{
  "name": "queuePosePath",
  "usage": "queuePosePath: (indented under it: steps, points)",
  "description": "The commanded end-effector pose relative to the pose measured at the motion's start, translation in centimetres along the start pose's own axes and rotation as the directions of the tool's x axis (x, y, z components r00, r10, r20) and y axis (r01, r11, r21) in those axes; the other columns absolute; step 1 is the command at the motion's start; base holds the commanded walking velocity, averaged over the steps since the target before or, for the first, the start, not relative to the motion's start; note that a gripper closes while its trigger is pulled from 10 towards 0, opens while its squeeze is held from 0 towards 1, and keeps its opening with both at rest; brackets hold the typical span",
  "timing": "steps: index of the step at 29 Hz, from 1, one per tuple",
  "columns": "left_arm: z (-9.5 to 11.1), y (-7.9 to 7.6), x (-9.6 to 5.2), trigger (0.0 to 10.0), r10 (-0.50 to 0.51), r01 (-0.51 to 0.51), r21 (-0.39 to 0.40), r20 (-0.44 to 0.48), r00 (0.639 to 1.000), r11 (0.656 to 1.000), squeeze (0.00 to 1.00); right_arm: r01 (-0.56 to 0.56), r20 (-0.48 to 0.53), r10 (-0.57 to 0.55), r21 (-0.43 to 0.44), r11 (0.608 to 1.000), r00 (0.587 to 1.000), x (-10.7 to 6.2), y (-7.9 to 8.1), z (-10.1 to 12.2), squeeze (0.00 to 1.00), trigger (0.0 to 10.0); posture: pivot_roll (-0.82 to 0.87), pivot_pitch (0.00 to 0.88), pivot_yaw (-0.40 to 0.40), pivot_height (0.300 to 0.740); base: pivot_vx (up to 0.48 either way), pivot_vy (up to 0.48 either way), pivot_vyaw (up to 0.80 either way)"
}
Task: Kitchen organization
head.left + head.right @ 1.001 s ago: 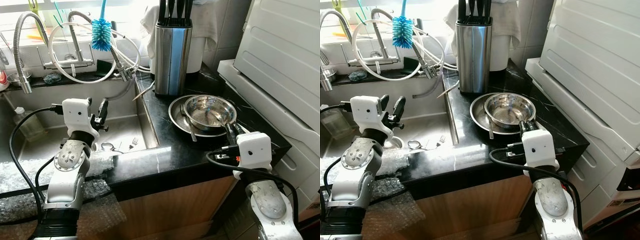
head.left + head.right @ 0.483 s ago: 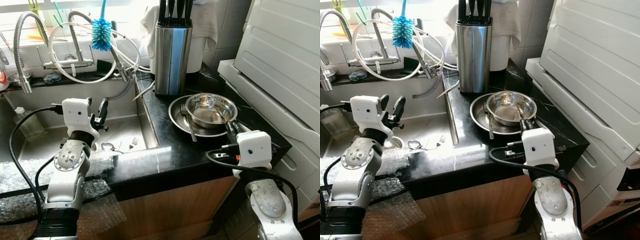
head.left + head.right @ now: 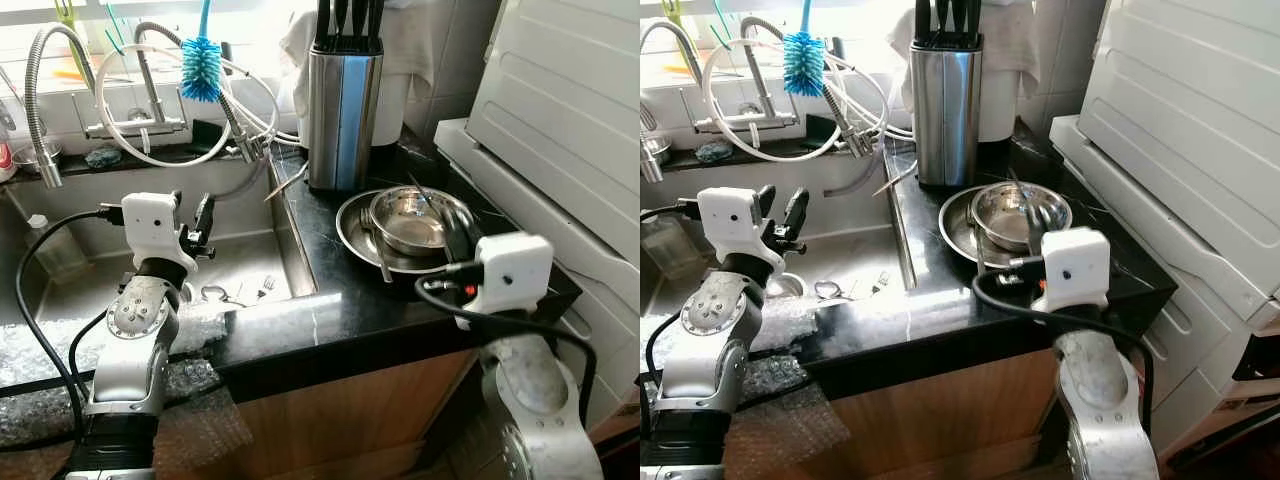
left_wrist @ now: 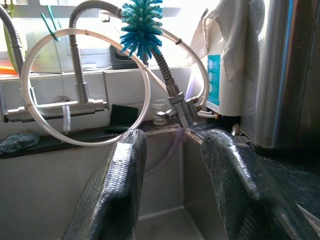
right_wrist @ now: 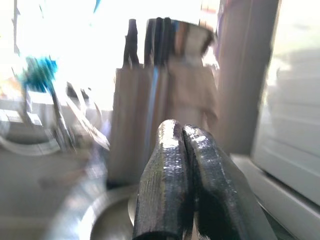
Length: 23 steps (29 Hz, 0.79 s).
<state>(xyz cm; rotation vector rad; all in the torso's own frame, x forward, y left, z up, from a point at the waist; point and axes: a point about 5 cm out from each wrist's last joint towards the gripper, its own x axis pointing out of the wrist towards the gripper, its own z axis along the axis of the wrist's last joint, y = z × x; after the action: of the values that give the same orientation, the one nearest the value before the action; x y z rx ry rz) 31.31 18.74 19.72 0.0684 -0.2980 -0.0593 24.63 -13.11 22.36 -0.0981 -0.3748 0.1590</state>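
One steel bowl (image 3: 415,222) nested in one plate (image 3: 358,238), under right gripper (image 5: 183,150), fingers pressed together on a thin utensil. Left gripper (image 4: 172,175) parted, empty.

left gripper (image 4: 170,170) raised, jaws apart, right gripper (image 5: 183,170) raised, jaws pressed together

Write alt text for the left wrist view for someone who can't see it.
The left gripper, its fingers open and holding nothing, hangs over a steel sink. Ahead, a chrome faucet wrapped in a loop of white hose holds a teal bottle brush, with a steel knife block beside it.
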Motion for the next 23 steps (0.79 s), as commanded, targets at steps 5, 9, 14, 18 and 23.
queuePosePath:
  steps: [5,9,14,18,23]
  points:
    - [0.5,-0.1,0.3,10.0,0.007,-0.007,-0.006,0.021,1.000,1.000,0.00,-0.023,0.057,0.013,0.181,0.983,0.998,0.5,0.7,1.1,0.00,10.0,-0.17,0.000,-0.018,0.740,0.000,0.000,0.00]
    - [0.5,0.0,0.5,10.0,0.015,-0.015,-0.026,0.019,1.000,1.000,0.00,-0.069,0.076,0.045,0.361,0.930,0.996,0.8,1.3,1.4,0.00,10.0,-0.17,0.000,-0.019,0.740,0.000,0.000,0.00]
    - [0.5,0.0,0.6,10.0,0.019,-0.018,-0.034,0.020,1.000,0.999,0.00,0.002,0.045,-0.035,0.588,0.809,0.998,0.9,0.6,1.1,0.00,10.0,-0.16,0.000,-0.019,0.740,0.000,0.000,0.00]
    - [0.5,0.0,0.5,10.0,0.025,-0.025,-0.055,0.015,1.000,0.998,0.00,0.041,0.033,-0.085,0.664,0.746,0.996,0.7,-0.3,0.6,0.00,10.0,-0.16,0.000,-0.019,0.740,0.000,0.000,0.00]
    - [0.4,-0.1,0.7,10.0,0.032,-0.031,-0.086,0.007,0.999,0.996,0.00,0.068,-0.009,-0.090,0.733,0.677,0.996,0.2,-1.0,-0.2,0.00,10.0,-0.16,0.000,-0.018,0.740,0.000,0.000,0.00]
